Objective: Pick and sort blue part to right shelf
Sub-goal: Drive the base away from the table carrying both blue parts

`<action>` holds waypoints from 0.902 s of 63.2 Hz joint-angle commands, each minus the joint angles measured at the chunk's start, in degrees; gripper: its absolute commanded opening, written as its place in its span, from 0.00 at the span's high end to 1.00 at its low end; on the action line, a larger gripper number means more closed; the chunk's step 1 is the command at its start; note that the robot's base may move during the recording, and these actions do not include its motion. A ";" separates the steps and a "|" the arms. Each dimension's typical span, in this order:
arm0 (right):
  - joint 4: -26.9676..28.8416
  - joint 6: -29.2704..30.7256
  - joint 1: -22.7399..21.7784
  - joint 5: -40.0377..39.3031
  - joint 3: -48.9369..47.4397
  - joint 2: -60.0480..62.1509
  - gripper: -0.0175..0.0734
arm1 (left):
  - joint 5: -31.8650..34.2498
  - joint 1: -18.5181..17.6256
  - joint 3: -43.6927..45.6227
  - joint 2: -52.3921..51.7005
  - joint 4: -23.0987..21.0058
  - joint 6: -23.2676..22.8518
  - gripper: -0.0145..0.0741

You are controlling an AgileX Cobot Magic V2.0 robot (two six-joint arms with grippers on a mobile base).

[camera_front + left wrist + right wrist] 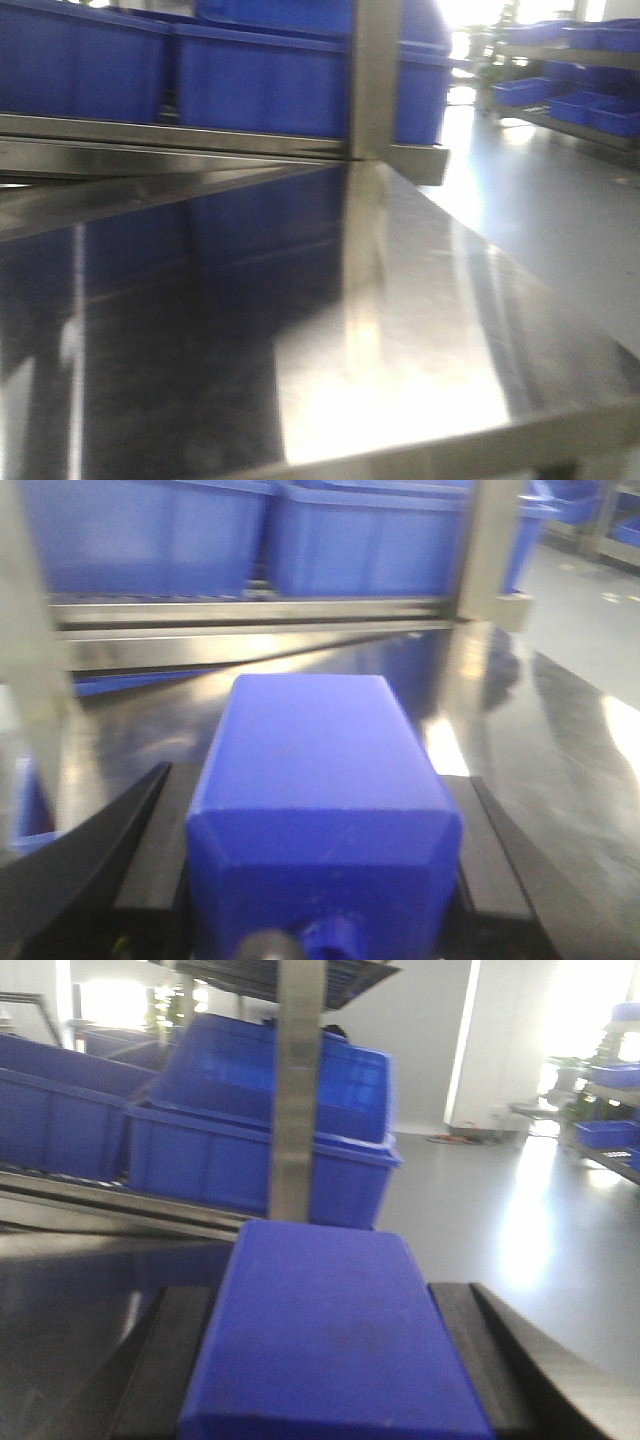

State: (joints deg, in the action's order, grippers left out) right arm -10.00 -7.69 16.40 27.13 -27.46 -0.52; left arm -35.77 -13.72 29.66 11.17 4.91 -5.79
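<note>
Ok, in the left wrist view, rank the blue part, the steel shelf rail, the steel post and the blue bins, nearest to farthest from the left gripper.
1. Blue part: held in the left gripper.
2. Steel shelf rail, ahead, and steel post, upper right: too close to call.
3. Blue bins: behind the rail, on the shelf.

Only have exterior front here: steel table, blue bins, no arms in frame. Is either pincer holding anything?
Observer: Yes. The left pincer is shut on a blue part with sloped shoulders and a small round knob at the end nearest the wrist camera.
Operator: And the right?
Observer: The right pincer is shut on a blue block too. Its near end is cut off by the frame, so I can't tell which cap it has.
</note>
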 commanded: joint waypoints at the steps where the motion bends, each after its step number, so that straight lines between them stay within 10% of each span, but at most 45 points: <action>1: -0.89 0.48 0.08 -5.61 -1.73 -1.08 0.49 | 5.10 0.00 1.56 1.01 0.29 -0.58 0.44; 57: -0.89 0.48 0.08 -5.62 -1.73 -1.07 0.49 | 4.87 0.14 1.56 1.55 0.29 -0.58 0.44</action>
State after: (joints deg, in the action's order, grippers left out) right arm -10.02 -7.69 16.40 27.13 -27.46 -0.52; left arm -35.84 -13.58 29.66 11.53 4.95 -5.79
